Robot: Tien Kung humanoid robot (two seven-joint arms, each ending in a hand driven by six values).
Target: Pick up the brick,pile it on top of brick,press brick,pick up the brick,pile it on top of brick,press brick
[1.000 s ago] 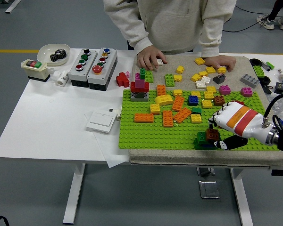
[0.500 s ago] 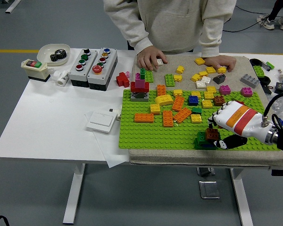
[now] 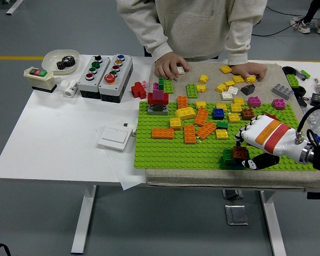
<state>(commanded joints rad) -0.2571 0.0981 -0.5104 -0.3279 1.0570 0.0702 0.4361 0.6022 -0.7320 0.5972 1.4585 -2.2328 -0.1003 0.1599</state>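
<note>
A brown brick (image 3: 240, 153) sits on top of a dark green brick (image 3: 228, 157) near the front edge of the green baseplate (image 3: 165, 149). My right hand (image 3: 247, 151), white with an orange band, comes in from the right. Its fingers curl down over the brown brick and its thumb lies below it. Many loose bricks in orange, yellow, blue, pink and grey lie across the plate's far half. The left arm is out of view.
A person stands at the far side with one hand (image 3: 169, 65) and the other hand (image 3: 248, 70) resting on the mat among bricks. A red and pink stack (image 3: 158, 100), two button boxes (image 3: 105, 70), a white switch plate (image 3: 115, 136) and a bowl (image 3: 60, 60) lie to the left.
My right hand has shifted very slightly on the brown brick. The person's hands have not moved.
</note>
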